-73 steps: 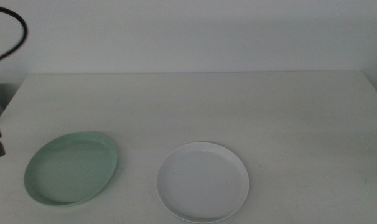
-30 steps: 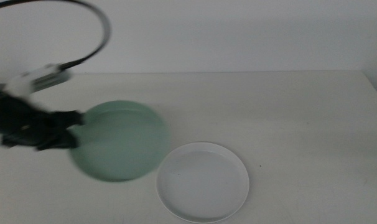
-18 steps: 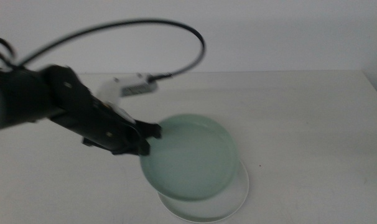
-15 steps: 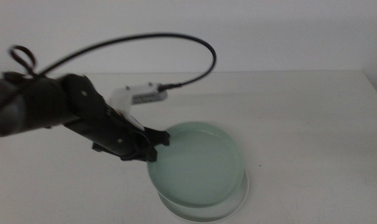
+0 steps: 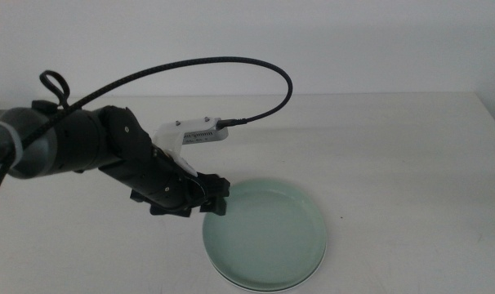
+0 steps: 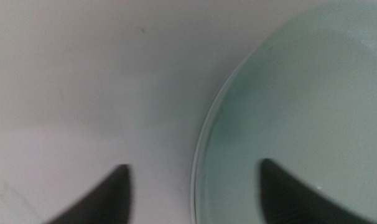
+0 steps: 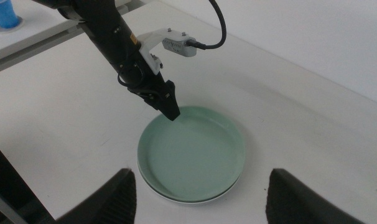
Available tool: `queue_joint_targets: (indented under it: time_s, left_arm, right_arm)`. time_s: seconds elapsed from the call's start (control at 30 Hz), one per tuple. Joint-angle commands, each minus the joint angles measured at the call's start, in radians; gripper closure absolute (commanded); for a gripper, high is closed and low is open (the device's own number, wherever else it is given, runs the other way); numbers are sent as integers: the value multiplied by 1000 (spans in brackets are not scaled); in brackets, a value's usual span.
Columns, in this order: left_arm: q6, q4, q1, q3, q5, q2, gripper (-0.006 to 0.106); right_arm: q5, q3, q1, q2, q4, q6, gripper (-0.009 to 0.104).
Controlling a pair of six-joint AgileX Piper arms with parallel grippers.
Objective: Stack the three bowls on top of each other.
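Moved mint bowl (image 5: 268,230) under left claw (image 5: 217,196)

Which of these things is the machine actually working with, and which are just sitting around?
Working with:
mint green bowl, nested in the white one
white bowl, underneath
left gripper, open astride the green bowl's rim

Just there:
table
blue cup
right gripper, waiting apart

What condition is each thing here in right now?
Mint green bowl: nested in the white bowl, rim between the left gripper's jaws.
White bowl: on the table, underneath, only its edge showing.
Left gripper: open, straddling the green rim.
Right gripper: open, waiting above the table.
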Motion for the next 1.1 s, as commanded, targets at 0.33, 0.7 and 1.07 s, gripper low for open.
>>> queue_joint_targets:
  time_s: [0.33, 0.7, 1.07]
  left_arm:
    - [-1, 101, 139, -129, 172, -238, 3]
    - [-1, 215, 229, -129, 161, -517, 3]
    - [23, 217, 229, -129, 123, -610, 3]
  right_arm:
    - [-72, -22, -2, 3, 7, -8, 41]
    - [-72, -22, -2, 3, 7, -8, 41]
    - [-72, -22, -2, 3, 6, -8, 41]
